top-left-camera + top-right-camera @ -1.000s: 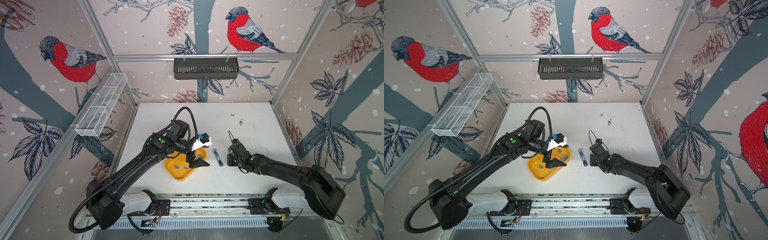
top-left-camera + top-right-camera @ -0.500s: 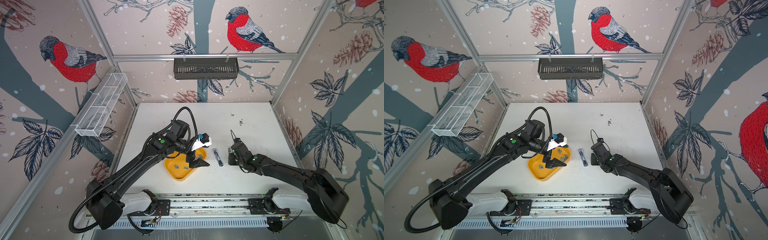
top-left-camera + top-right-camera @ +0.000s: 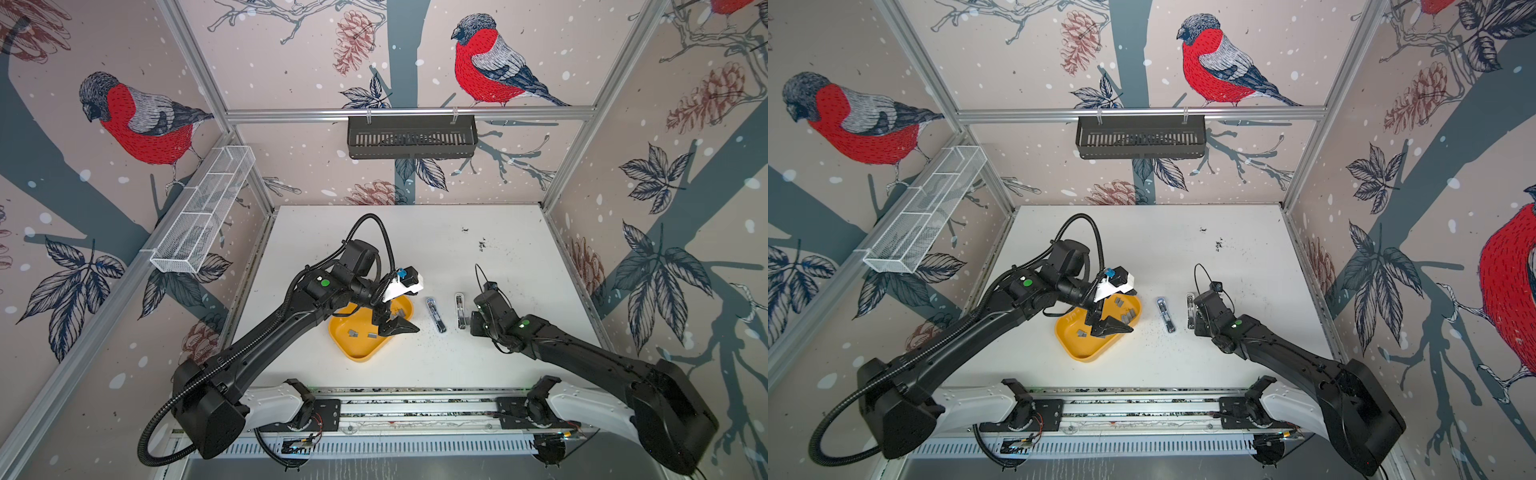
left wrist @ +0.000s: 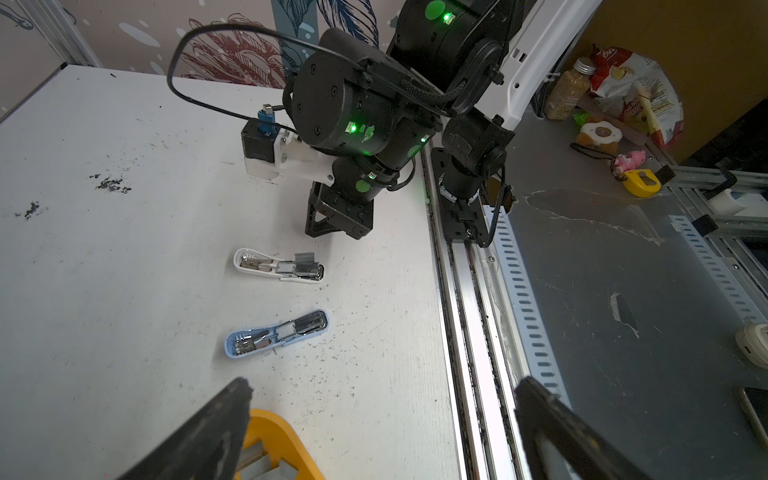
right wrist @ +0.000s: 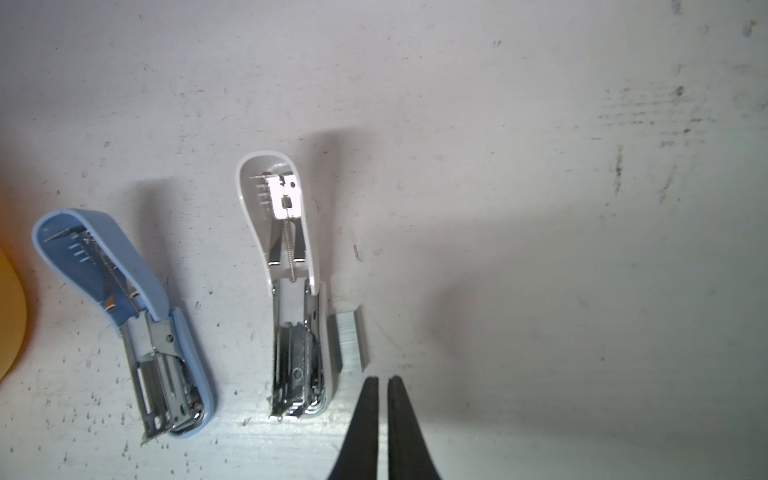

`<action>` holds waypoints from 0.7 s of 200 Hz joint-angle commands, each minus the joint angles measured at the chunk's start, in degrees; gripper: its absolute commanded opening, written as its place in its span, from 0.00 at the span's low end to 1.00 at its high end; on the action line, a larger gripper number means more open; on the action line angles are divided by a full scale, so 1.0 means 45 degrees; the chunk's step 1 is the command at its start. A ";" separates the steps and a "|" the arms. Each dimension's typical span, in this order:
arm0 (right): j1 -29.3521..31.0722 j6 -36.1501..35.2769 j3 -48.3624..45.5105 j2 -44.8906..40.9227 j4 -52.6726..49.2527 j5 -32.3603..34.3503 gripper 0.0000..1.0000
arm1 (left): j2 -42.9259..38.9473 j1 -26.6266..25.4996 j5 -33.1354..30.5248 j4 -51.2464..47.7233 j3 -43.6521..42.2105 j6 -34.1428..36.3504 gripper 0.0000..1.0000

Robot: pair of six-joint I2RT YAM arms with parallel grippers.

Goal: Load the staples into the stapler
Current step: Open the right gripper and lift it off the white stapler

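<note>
The white tabletop (image 3: 415,241) carries everything. The left claw (image 4: 384,383), spread wide and empty, hangs over a yellow tray (image 3: 359,347) with loose staples (image 3: 353,332) below it. The right claw (image 5: 383,380), tips almost together and gripping nothing, points toward an opened white stapler (image 5: 291,291), with a blue stapler (image 5: 137,307) beyond. A strip of staples (image 5: 349,338) lies just ahead of this claw, beside the white stapler.

In the right wrist view, the right hand (image 5: 383,380) is cut off by the frame edge, only its fingertips (image 5: 365,415) being shown, and the yellow tray (image 5: 9,316) is reduced to a sliver. In both top views, the tray's upper middle is covered by the left hand (image 3: 391,324), the right hand's fingertips are hidden beneath its body, and the staples (image 3: 353,332) are too small to be counted.
</note>
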 commanded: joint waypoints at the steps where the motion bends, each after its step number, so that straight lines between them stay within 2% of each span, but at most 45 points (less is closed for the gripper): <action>1: -0.0158 -0.0535 0.0065 0.0206 0.0297 -0.0903 0.15 | 0.0028 0.0015 0.0435 0.0096 0.0097 0.0152 0.98; 59: -0.0299 -0.1024 0.0386 0.1285 0.0807 -0.1149 0.17 | 0.0049 0.0007 0.0374 0.0094 0.0101 0.0145 0.98; 140: -0.0433 -0.1268 0.0601 0.2488 0.1214 -0.1066 0.13 | 0.0047 0.0006 0.0259 0.0152 0.0079 0.0123 0.99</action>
